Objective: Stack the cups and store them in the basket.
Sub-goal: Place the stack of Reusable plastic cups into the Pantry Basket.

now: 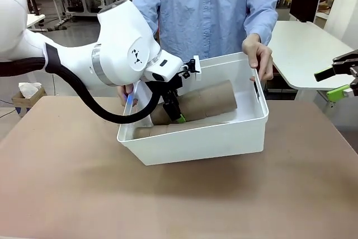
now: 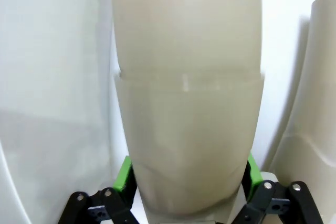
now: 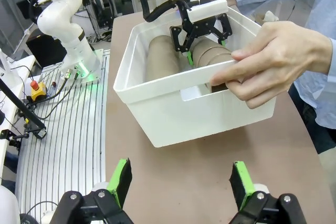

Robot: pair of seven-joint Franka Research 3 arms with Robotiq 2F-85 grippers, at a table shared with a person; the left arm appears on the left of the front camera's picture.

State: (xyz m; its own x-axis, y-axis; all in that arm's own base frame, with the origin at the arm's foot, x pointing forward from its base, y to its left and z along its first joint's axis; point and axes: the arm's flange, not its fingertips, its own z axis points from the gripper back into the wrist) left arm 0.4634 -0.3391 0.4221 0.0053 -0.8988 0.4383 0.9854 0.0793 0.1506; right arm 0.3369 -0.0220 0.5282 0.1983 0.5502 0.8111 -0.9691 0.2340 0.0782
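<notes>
The white basket (image 1: pixel 190 144) is up above the table, tipped toward me and held at both ends by a person's hands (image 1: pixel 260 54). One stack of tan cups (image 1: pixel 212 98) lies on its side inside it, and my left gripper (image 1: pixel 176 113) is shut on that stack. In the left wrist view the green pads (image 2: pixel 126 174) press both sides of the stack (image 2: pixel 189 129). A second stack (image 1: pixel 162 130) lies along the basket's near wall. My right gripper (image 1: pixel 335 82) hangs open far to the right, away from the basket; its view looks at the basket (image 3: pixel 173 116) from the side.
The person stands right behind the basket, one hand (image 3: pixel 273 56) gripping its rim. Brown tabletop (image 1: pixel 84 194) lies bare in front of and beside the basket. A white table (image 1: pixel 307 48) stands at the back right.
</notes>
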